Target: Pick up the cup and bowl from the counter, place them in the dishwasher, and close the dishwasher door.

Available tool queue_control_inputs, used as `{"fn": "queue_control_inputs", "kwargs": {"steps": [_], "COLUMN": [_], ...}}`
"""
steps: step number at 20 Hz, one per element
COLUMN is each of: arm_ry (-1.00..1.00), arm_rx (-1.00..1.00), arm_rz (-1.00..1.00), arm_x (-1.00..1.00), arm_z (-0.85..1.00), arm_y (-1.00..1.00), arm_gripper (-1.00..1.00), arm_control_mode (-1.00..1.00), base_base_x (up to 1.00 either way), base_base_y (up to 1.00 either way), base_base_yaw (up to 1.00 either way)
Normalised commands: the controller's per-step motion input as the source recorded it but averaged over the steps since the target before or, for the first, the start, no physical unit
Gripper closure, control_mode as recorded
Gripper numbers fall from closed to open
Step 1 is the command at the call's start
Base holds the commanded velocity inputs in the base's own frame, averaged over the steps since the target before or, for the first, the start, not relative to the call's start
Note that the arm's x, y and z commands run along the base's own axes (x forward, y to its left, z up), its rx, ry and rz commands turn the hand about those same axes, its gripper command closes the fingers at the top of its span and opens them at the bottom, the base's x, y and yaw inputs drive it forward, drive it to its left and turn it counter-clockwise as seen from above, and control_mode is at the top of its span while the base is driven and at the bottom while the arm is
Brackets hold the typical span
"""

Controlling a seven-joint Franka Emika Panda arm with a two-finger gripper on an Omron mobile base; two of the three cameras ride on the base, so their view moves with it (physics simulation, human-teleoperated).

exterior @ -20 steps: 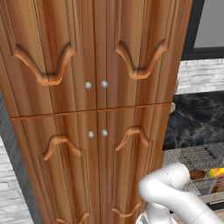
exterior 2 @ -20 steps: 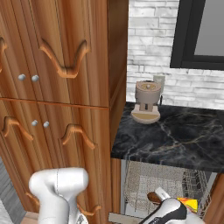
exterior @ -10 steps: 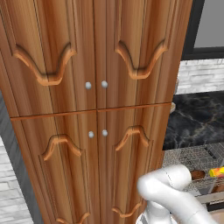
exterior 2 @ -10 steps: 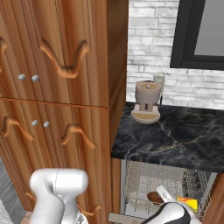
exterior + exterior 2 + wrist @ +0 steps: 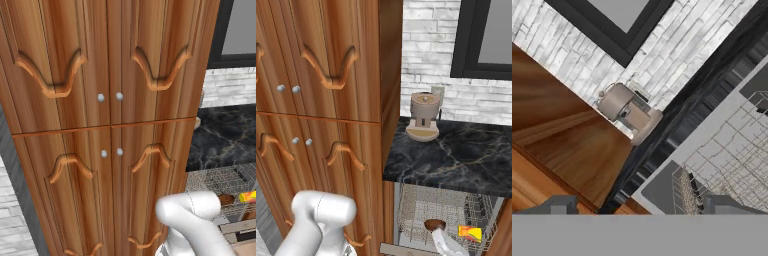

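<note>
Item, as we judge it: gripper (image 5: 634,205) spread wide and empty, small reddish-brown bowl (image 5: 434,225) and bright yellow cup (image 5: 469,233) already in the dishwasher's grey wire rack (image 5: 426,206) below the black marble table (image 5: 456,157), door left to shut.

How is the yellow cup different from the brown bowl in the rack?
The cup is bright yellow with an orange-red part; the bowl is plain reddish-brown. The cup looks blocky and seems to lie on its side, while the bowl is round and shallow, sitting open side up. The cup lies nearer the rack's right edge, the bowl nearer the middle. Both are small and rest in the dishwasher's wire rack, below the black counter.
</note>
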Motion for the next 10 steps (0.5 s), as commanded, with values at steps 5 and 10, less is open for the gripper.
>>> {"fn": "queue_control_inputs", "kwargs": {"steps": [5,10], "arm_ry": [-0.12,-0.03], "arm_rx": [0.00,0.02], "arm_rz": [-0.11,-0.01], "arm_x": [-0.47,-0.28], "arm_z": [0.00,-0.01], "arm_y": [0.00,0.00], "arm_gripper": [-1.00,-1.00], "arm_control_mode": [-1.00,-1.00], "base_base_x": [0.00,0.00], "base_base_y": [0.00,0.00], "base_base_yaw": [0.00,0.00]}}
